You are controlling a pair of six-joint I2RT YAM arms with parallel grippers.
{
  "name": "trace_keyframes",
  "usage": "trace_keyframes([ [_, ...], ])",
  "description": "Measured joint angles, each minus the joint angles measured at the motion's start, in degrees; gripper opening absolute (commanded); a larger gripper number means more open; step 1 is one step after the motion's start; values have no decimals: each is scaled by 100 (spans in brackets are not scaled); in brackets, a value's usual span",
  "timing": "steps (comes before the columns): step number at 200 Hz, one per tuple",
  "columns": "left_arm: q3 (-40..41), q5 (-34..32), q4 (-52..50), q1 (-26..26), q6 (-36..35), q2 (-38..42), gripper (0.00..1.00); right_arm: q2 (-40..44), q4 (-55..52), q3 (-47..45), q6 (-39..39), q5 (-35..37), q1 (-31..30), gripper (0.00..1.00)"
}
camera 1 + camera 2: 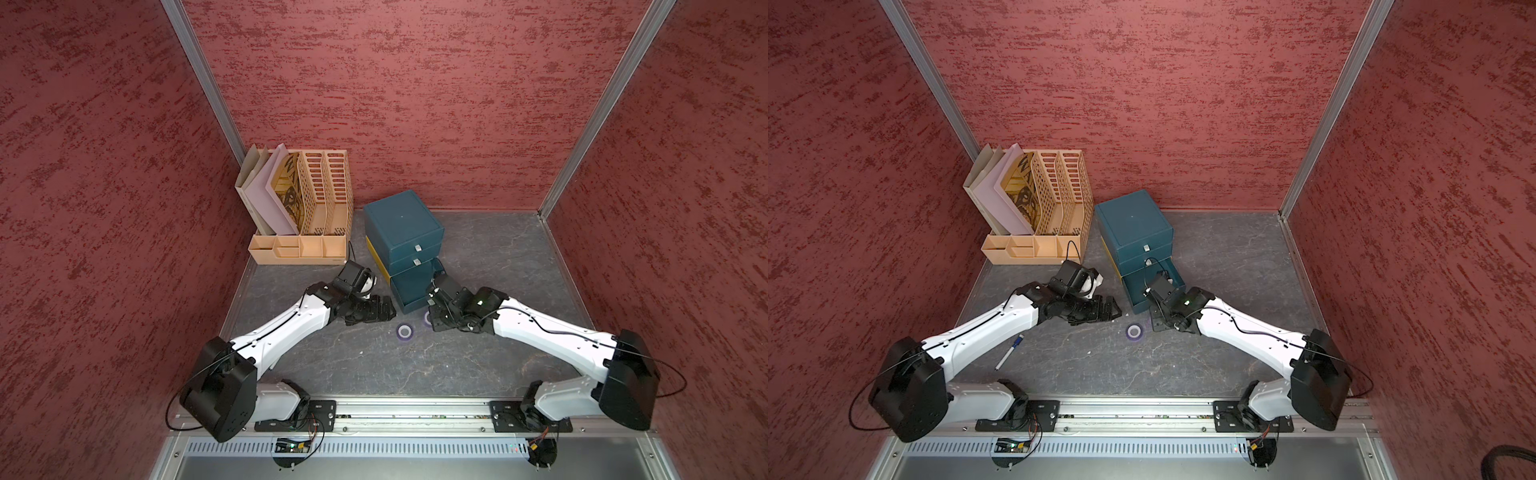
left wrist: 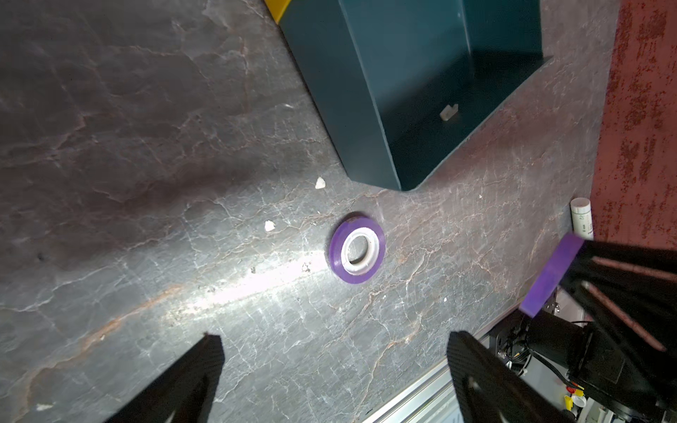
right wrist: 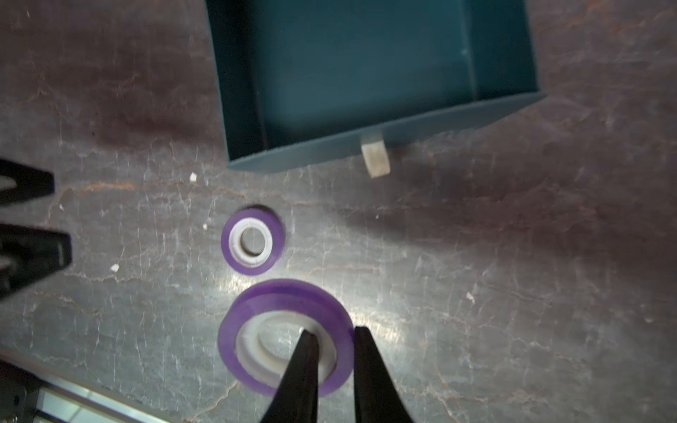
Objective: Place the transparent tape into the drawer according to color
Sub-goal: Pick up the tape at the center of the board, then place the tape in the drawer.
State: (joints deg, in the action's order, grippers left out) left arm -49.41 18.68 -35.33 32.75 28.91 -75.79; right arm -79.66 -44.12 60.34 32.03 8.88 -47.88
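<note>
Your right gripper (image 3: 331, 331) pinches one wall of a purple tape roll (image 3: 229, 337) near the open drawer (image 3: 311, 152), seemingly airborne, so it may swivel loose; your left gripper (image 2: 333, 336) gapes near the other roll (image 2: 357, 251).

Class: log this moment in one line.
right hand: shut on purple roll | left hand: open | other purple roll: on table | drawer: open
</note>
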Motion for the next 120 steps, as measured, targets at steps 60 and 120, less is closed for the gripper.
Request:
trace_keyframes([
  [60,249,-105,337,439,232,-149,100,-459,660,501,-435,22,988,0],
  [120,302,-448,503,719,282,-238,100,-1311,1222,756,-601,-35,1434,0],
])
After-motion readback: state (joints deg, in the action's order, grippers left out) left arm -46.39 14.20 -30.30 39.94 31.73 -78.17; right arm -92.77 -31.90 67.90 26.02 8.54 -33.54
